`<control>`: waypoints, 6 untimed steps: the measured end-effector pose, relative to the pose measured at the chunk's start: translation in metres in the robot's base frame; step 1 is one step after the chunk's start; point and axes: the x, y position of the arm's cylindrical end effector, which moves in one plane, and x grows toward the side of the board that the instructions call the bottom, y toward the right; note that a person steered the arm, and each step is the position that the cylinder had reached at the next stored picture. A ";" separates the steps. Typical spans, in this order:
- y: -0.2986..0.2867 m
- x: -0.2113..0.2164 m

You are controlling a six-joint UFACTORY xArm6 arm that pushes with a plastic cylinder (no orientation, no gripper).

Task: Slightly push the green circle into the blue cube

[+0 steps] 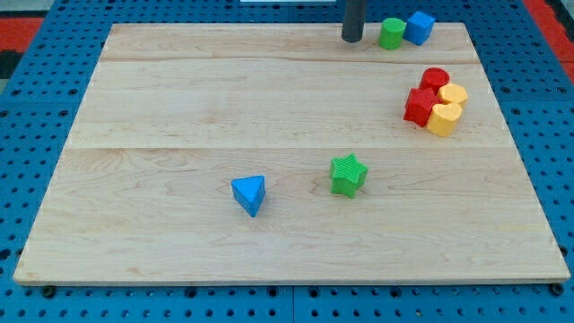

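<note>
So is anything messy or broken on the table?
Nothing looks broken or spilled. The green circle and blue cube sit close together at the board's top edge, with my tip just left of the circle.

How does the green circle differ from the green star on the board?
The green circle is a round cylinder; the green star has points. The circle stands at the view's top, touching or nearly touching the blue cube, with my tip just to its left; the star sits alone near the middle. Both are green and rest on the wooden board.
</note>
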 end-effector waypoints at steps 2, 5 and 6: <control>0.013 0.000; 0.037 -0.001; -0.025 0.033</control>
